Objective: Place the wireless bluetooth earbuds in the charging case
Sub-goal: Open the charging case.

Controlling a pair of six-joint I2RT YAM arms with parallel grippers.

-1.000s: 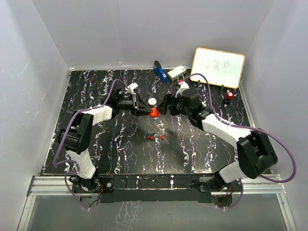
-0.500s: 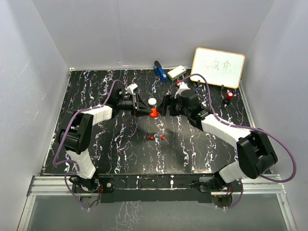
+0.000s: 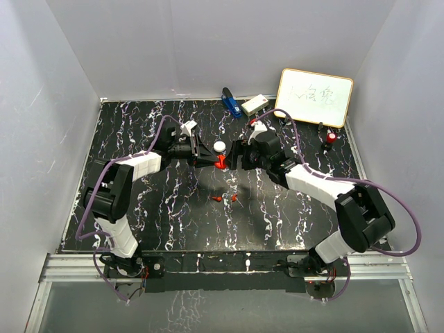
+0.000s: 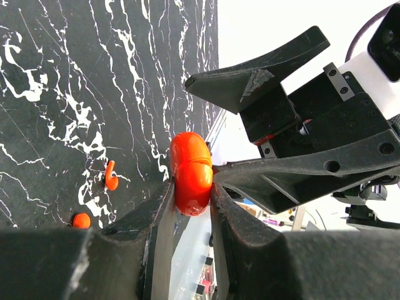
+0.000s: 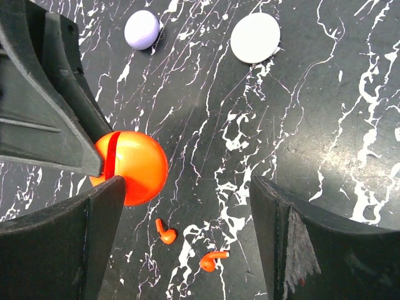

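Earbuds (image 5: pixel 165 232), two red ones, lie loose on the table (image 5: pixel 350 125) near the orange charging case (image 4: pixel 190 169), both outside it. Left gripper (image 4: pixel 190 195) clamps that case by its rim; right gripper (image 5: pixel 187 187) stands spread wide right beside it. Risks: round shell squirts out of the pinch if a right finger nudges it; tiny pieces skid when pinched. Whiteboard (image 3: pixel 314 97) scribble unreadable; no brand visible.

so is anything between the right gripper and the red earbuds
Nothing visible does. Both red earbuds lie on the table before the open right gripper; the red case, pinched in the left gripper, sits aside.
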